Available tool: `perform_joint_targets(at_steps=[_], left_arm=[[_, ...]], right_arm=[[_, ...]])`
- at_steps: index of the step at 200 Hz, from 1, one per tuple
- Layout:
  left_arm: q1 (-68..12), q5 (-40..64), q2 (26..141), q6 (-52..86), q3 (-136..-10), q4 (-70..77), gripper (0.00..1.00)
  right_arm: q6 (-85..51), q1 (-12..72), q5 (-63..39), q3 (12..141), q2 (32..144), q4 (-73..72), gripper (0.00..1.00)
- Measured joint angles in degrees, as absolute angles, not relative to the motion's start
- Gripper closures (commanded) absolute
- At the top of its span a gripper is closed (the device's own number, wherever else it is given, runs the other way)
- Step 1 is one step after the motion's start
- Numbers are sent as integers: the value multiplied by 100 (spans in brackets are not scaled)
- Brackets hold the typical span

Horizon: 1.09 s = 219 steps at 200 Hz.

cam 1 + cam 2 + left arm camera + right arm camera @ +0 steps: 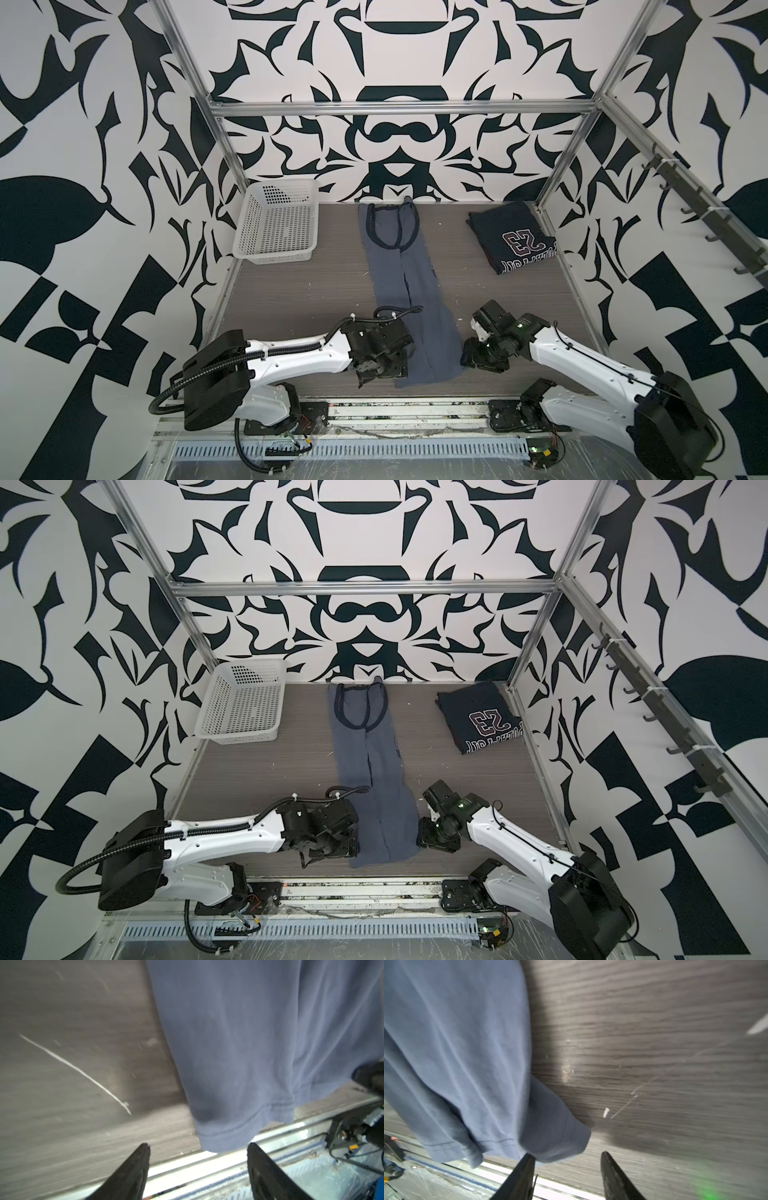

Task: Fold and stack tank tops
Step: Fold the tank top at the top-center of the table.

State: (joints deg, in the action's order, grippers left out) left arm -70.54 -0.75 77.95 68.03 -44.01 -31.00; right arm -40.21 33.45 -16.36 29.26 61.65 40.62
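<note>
both arms stooped low at the near hem of the slate grey tank top

the white basket (274, 224) sits well beyond the left hand, off to its far side. the left arm (291, 353) stretches in almost level over the table (316, 291), wrist tipped down. the left gripper (198, 1146) stands wide with nothing between its fingers, a hem corner of the slate grey tank top (399, 282) lying just ahead of the gap. the top runs away from both hands as a long flat folded strip. on its other side the right arm (582, 357) bends in with the wrist curled under. the right gripper (567, 1154) is narrower but parted, and the hem's other corner meets the tip of one finger, unclamped. the folded navy tank top (509, 237) with its "23" lies well past the right hand, in the far corner.
</note>
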Motion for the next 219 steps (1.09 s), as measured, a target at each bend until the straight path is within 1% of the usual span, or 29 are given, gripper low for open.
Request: perform_joint_targets(at_steps=[21,53,75,106,115,128,144,155,173,181,193,219], left_arm=[[-7201,-51,7824,7070,-4215,-2711,30],[-7247,10,8023,7282,-4007,-2311,36],[-7247,69,8173,7349,-3913,-2075,40],[-7247,163,8318,7373,-3913,-1693,50],[-7247,183,8353,7376,-3916,-1625,54],[-7244,193,8394,7387,-3920,-1575,64],[-7247,196,8436,7328,-3920,-1579,76],[-7251,165,8440,7354,-3920,-1634,82],[-7282,104,8427,7330,-3955,-1898,89],[-7323,71,8405,7310,-3999,-2073,91],[-7430,8,8335,7271,-4088,-2403,94],[-7675,-110,7931,7253,-4178,-3004,94]], right_arm=[[-3968,3345,-1688,2923,6322,3909,50],[-3909,3345,-1743,2906,6523,3719,59],[-3896,3354,-1761,2897,6608,3614,62],[-3918,3422,-1776,2836,6643,3503,74],[-3933,3463,-1776,2816,6643,3481,78],[-3986,3546,-1772,2781,6641,3452,87],[-4145,3717,-1739,2749,6602,3437,93],[-4257,3889,-1710,2729,6512,3435,95],[-4611,4270,-1623,2657,6250,3422,100],[-4807,4464,-1568,2615,6075,3433,100],[-5072,4711,-1494,2563,5833,3472,100],[-5629,5118,-1393,2488,5334,3616,100]])
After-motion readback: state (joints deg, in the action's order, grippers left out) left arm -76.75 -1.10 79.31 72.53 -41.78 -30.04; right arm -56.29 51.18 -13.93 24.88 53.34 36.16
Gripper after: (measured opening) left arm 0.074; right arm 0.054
